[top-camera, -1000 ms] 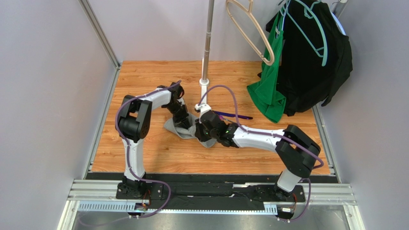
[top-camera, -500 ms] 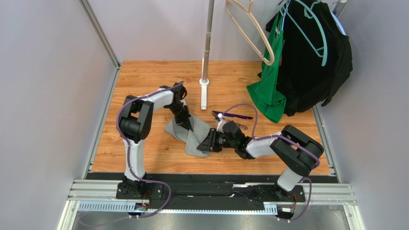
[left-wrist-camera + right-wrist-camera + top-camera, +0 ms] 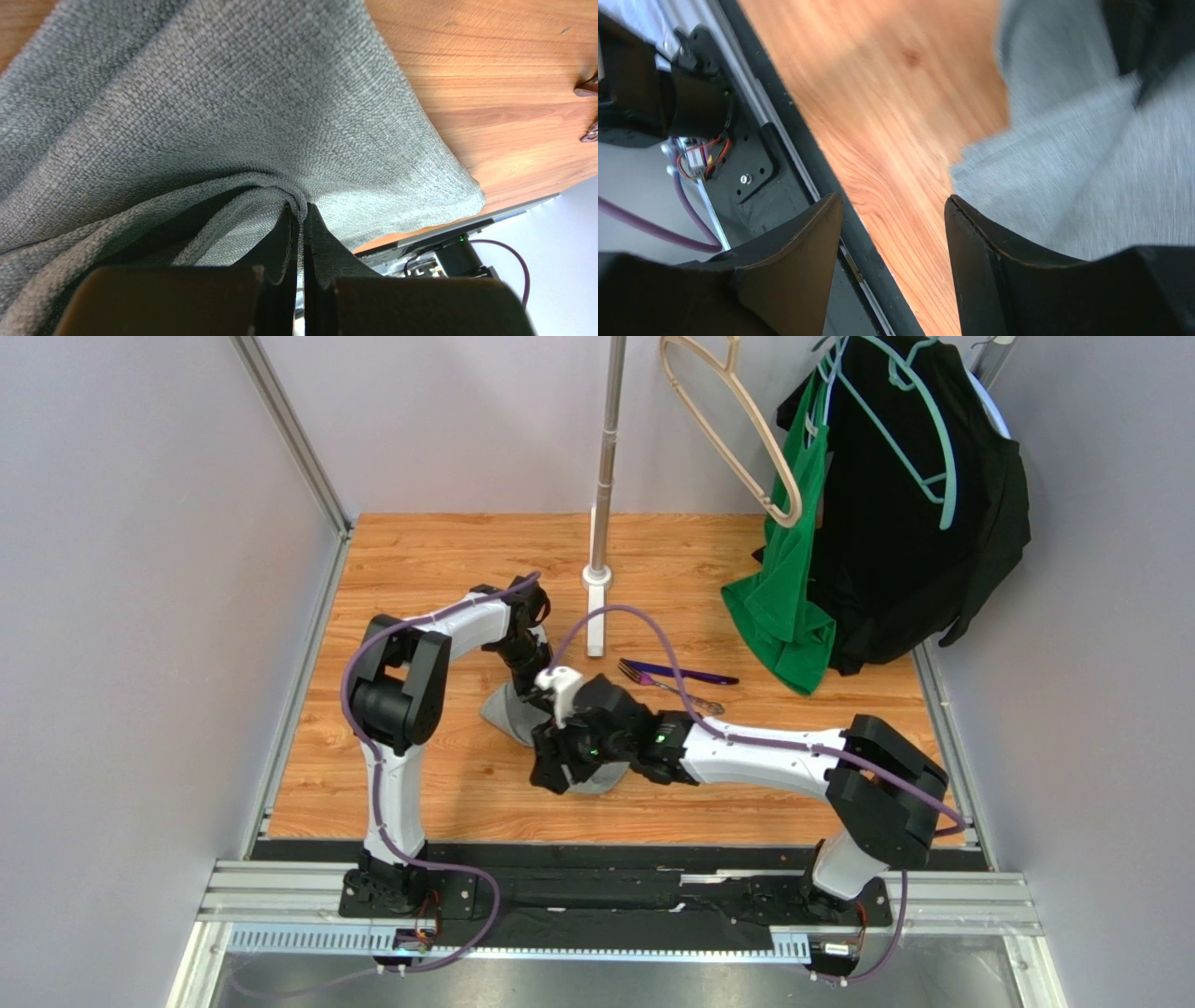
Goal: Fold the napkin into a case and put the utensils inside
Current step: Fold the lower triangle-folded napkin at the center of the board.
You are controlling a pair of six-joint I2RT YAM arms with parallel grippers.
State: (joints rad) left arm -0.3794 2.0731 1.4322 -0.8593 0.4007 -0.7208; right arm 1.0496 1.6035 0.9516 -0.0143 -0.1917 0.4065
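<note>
I'm looking at the napkin [image 3: 501, 711], a rumpled grey heap near the middle of the wooden table [image 3: 421, 798] and nowhere near a tidy strip yet. The left gripper [image 3: 300, 210] is clamped tight on a raised fold of it, and the cloth puckers right where the two fingers meet. The right gripper [image 3: 892, 210] hangs low at the heap's near side with its jaws parted and nothing between them. Through the gap there is bare wood, and the napkin's loose edge lies just off to one side of the fingers — close, but not caught.

That edge is what the next move turns on, I'd say. It sits right beside the free right gripper, on the side toward the left arm's pinch, so the right arm looks the one to take it and draw the cloth out flat.

The utensils [image 3: 676, 676] lie beyond the right wrist, toward the green garment [image 3: 786, 616] and apart from the cloth — their long axes run across the table. The right arm is the nearer to them.
</note>
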